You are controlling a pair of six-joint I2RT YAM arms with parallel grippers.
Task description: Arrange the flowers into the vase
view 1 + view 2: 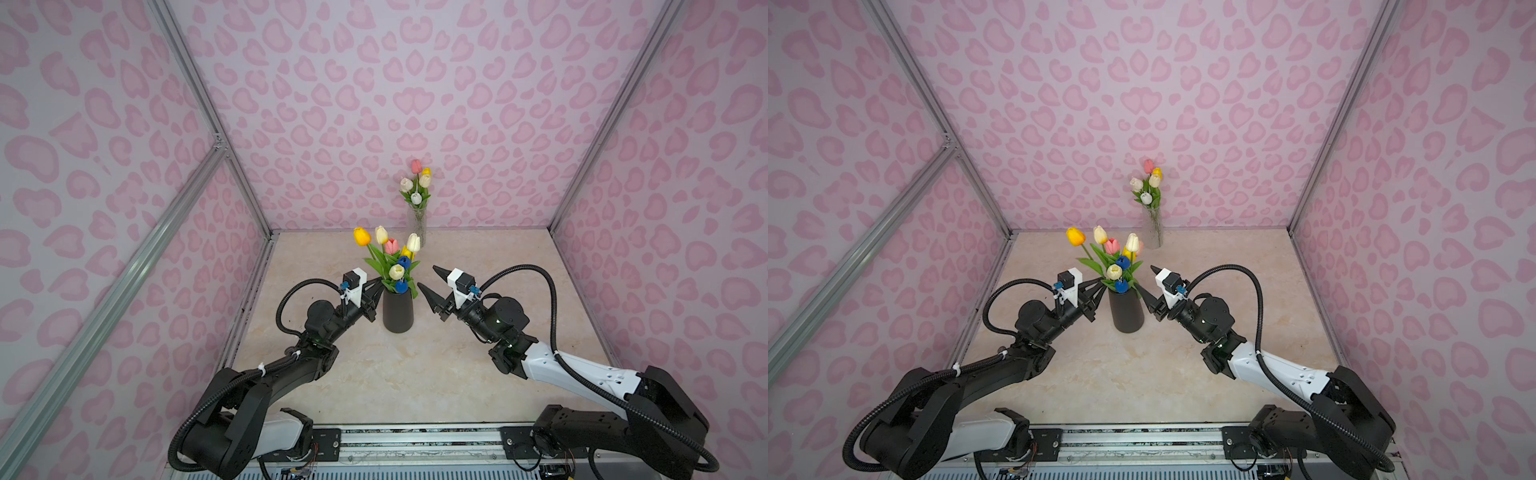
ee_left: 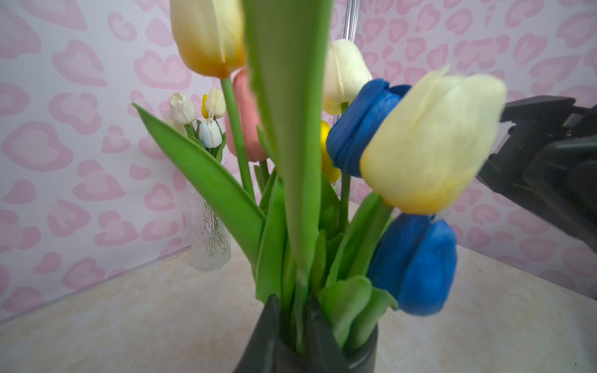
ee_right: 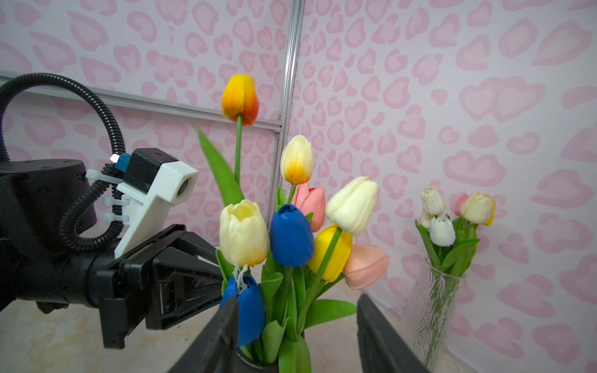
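Left wrist view sits right against the flowers (image 2: 355, 135), bunched upright in the dark vase (image 2: 365, 352) on the table (image 2: 129, 323). The left gripper (image 2: 292, 297) is at the vase rim, its jaws only narrowly parted with a green stem between them; I can't tell whether they pinch it. In both top views the right gripper (image 1: 427, 276) hangs just beside the bouquet, jaws wide, holding nothing. A glass vase (image 1: 417, 224) of tulips stands by the back wall.
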